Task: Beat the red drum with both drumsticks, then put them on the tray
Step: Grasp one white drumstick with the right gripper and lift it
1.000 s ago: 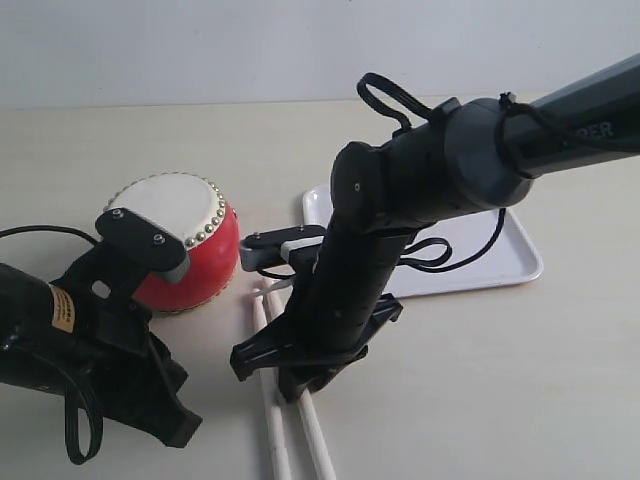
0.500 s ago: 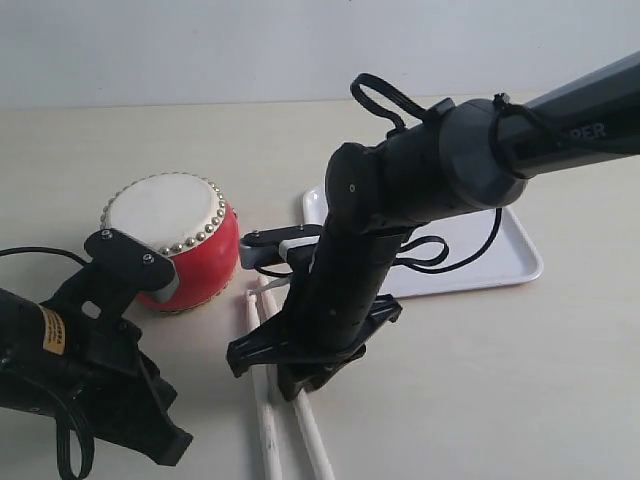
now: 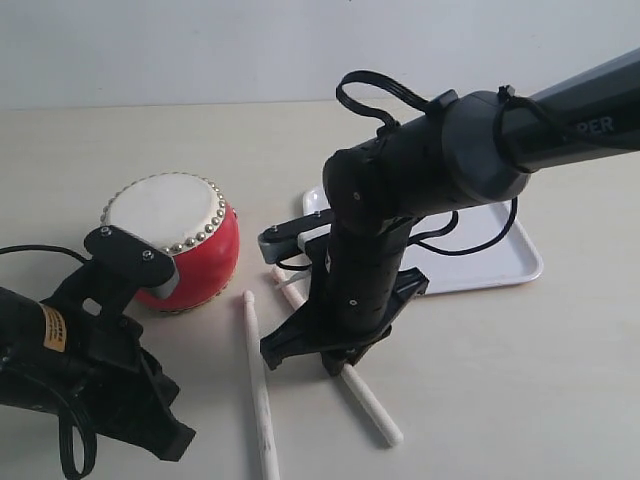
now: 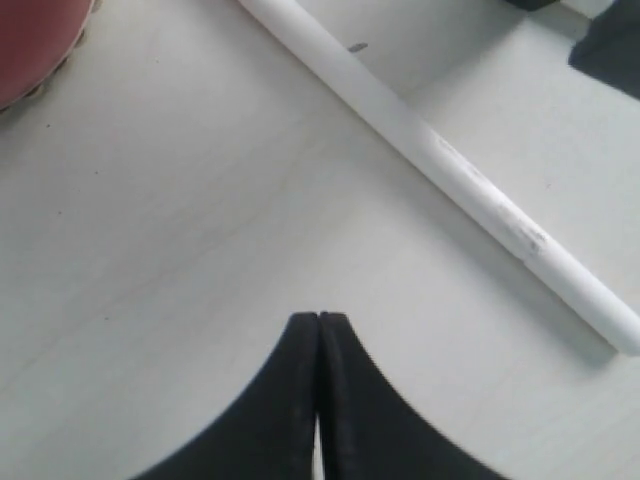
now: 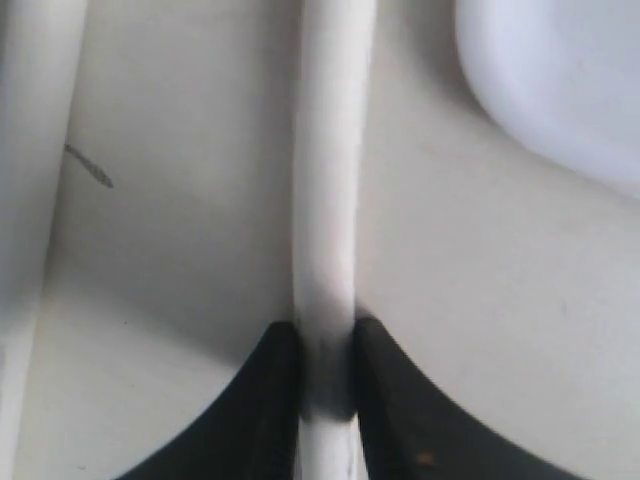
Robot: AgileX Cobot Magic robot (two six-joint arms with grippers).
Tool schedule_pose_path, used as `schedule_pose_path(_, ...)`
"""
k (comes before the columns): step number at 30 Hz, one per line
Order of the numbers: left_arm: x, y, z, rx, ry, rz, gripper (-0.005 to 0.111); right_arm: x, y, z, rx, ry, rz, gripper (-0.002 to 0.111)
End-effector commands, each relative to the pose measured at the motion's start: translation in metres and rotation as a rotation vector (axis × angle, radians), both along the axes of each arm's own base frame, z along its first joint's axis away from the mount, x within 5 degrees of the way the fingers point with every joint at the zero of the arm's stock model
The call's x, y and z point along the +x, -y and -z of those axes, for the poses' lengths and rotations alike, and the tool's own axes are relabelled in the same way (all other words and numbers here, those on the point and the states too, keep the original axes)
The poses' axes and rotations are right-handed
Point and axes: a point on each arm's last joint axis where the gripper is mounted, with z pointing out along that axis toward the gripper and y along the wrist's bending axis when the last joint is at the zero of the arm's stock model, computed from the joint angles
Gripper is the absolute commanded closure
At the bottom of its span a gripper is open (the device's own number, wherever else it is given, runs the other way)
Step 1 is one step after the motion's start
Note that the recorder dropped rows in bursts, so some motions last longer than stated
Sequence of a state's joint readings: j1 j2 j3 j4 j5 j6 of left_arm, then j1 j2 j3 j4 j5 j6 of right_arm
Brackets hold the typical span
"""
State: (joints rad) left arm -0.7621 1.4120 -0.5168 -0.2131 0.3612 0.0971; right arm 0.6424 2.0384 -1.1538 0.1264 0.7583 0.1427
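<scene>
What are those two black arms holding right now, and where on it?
On the right arm, jaws pinch one slim cream-white drumstick around mid-shaft; on the left arm, jaws are shut, holding nothing.

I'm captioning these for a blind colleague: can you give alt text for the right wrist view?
The right gripper is closed on a pale drumstick. A second drumstick lies beside it on the table, and the corner of a white tray shows nearby.

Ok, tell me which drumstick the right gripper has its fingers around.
The slanted drumstick nearer the tray, under the right arm: the right gripper clamps it on both sides. The other drumstick lies free beside the red drum, untouched.
</scene>
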Motion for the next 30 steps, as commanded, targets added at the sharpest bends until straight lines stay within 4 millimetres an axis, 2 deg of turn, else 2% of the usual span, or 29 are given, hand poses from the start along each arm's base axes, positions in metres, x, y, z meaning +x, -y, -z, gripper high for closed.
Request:
schedule_pose_path(1, -0.001, 0.001, -0.001, -0.016, 0.006, -0.009, 0.107, 0.000, 0.006, 0.022, -0.053, -0.005, -0.036, 0.103)
schedule_pose_path(3, -0.001, 0.001, -0.001, -0.016, 0.006, -0.009, 0.107, 0.000, 0.005, 0.024, -0.050, 0.000, -0.040, 0.108)
schedule_pose_path(8, -0.001, 0.002, -0.002, -0.040, 0.002, -0.035, 0.107, 0.002, 0.005, 0.025, -0.043, 0.015, -0.056, 0.108)
schedule_pose_path(12, 0.002, 0.007, -0.005, -0.129, -0.015, -0.138, 0.107, 0.002, 0.004, 0.013, -0.029, 0.034, -0.074, 0.108)
schedule_pose_path(25, 0.007, 0.012, -0.008, -0.237, -0.013, -0.272, 0.107, -0.001, 0.012, -0.077, 0.049, 0.243, -0.142, 0.108)
schedule_pose_path(30, 0.009, 0.016, 0.006, -0.241, -0.095, -0.373, 0.107, -0.008, 0.017, -0.112, 0.093, 0.327, -0.141, 0.108)
